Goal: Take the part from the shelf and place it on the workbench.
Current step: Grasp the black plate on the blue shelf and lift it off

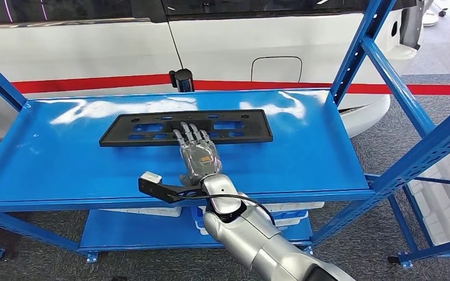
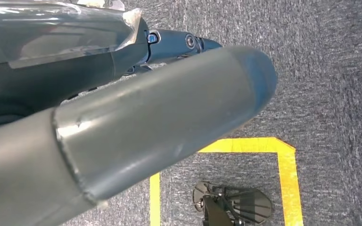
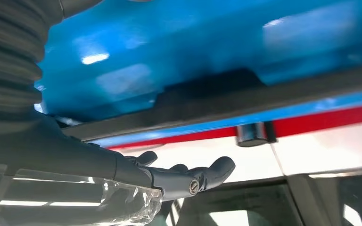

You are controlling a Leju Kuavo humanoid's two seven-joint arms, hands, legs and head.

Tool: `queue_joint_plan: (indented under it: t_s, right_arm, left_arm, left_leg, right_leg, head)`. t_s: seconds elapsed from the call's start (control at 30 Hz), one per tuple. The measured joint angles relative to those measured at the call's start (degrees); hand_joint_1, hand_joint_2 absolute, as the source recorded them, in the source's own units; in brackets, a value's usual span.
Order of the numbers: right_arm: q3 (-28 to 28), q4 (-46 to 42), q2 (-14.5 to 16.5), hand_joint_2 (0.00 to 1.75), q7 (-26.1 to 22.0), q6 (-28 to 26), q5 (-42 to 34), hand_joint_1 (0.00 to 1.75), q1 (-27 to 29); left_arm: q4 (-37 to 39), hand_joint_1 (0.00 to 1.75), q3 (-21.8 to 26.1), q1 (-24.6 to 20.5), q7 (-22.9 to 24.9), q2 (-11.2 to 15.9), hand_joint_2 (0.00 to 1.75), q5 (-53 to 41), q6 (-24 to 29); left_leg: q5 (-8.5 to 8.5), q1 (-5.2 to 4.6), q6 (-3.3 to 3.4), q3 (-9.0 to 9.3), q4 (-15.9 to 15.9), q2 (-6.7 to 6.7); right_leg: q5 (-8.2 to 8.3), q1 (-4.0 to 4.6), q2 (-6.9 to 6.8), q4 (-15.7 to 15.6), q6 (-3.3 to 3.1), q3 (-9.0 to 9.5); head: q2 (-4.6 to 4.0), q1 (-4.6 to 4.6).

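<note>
Right hand, fingers extended and holding nothing, overlaps the black part's near edge mid-shelf; recommend gripping that edge centrally.

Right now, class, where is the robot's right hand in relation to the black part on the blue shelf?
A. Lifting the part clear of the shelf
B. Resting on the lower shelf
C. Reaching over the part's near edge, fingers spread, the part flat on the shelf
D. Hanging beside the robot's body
C: in the head view the right hand stretches over the near edge of the black part, which lies flat on the blue shelf, not lifted.
</note>
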Motion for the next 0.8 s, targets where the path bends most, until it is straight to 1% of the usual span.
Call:
queue_joint_plan:
  t_s: [0.1,0.2,0.3,0.53,0.57,0.67,0.7,0.8]
  right_arm:
    - [1.5,3.9,0.0,1.75,3.7,-2.3,2.7,0.00,-1.5]
    - [1.9,7.8,0.0,1.75,6.8,-6.4,6.0,0.00,-3.0]
    - [1.8,10.7,-0.1,1.75,8.7,-9.1,8.3,0.00,-4.0]
    - [1.2,13.5,-0.1,1.75,10.6,-10.0,10.3,0.00,-5.3]
    - [0.8,13.8,-0.2,1.75,11.0,-10.0,10.5,0.04,-5.5]
    - [-0.2,14.3,-0.4,1.75,11.5,-9.9,10.8,1.34,-5.9]
    - [-0.5,14.5,-0.5,1.75,11.6,-9.8,10.8,1.73,-5.9]
    - [-1.4,15.0,-0.7,1.75,11.6,-9.5,10.8,1.75,-6.0]
  left_arm:
    - [0.0,0.00,0.3,0.0,0.5,0.0,0.00,-0.1,0.7]
    - [0.0,0.00,0.5,0.0,1.3,0.1,0.00,-0.6,1.6]
    - [0.0,0.00,0.6,0.1,1.7,0.2,0.00,-0.9,2.2]
    - [0.0,0.00,0.7,0.1,1.8,0.3,0.00,-1.3,2.4]
    - [0.0,0.00,0.7,0.1,1.7,0.3,0.00,-1.4,2.4]
    - [0.0,0.00,0.8,0.1,1.0,0.3,0.00,-1.4,2.4]
    - [0.0,0.00,0.8,0.1,0.8,0.3,0.00,-1.4,2.4]
    - [0.0,0.00,0.8,0.1,0.2,0.3,0.00,-1.4,2.4]
  left_leg:
    - [0.00,0.00,0.00,0.01,0.0,0.00]
    - [0.00,0.00,0.00,0.04,0.0,0.00]
    - [0.00,0.00,0.00,0.06,0.1,0.00]
    - [0.00,0.00,0.00,0.07,0.1,0.01]
    - [0.00,0.00,0.00,0.07,0.1,0.01]
    - [0.00,0.00,0.00,0.08,0.1,0.01]
    - [0.00,0.00,0.00,0.08,0.1,0.01]
    - [0.00,0.00,0.00,0.08,0.1,0.01]
  right_leg:
    - [0.00,0.00,0.00,0.0,0.00,0.03]
    - [0.01,0.00,0.00,0.0,0.00,0.07]
    - [0.01,0.00,0.01,0.0,0.00,0.08]
    - [0.01,0.00,0.01,0.0,0.01,0.08]
    - [0.01,0.00,0.01,0.0,0.01,0.08]
    - [0.01,0.00,0.01,0.0,0.00,0.10]
    - [0.01,0.00,0.01,0.0,0.00,0.11]
    - [0.01,0.00,0.01,0.0,0.01,0.11]
  head:
    - [0.00,-0.01]
    - [0.00,-0.01]
    - [0.00,0.01]
    - [0.00,-0.01]
    - [0.00,-0.01]
    - [0.00,0.00]
    - [0.00,0.01]
    - [0.00,0.00]
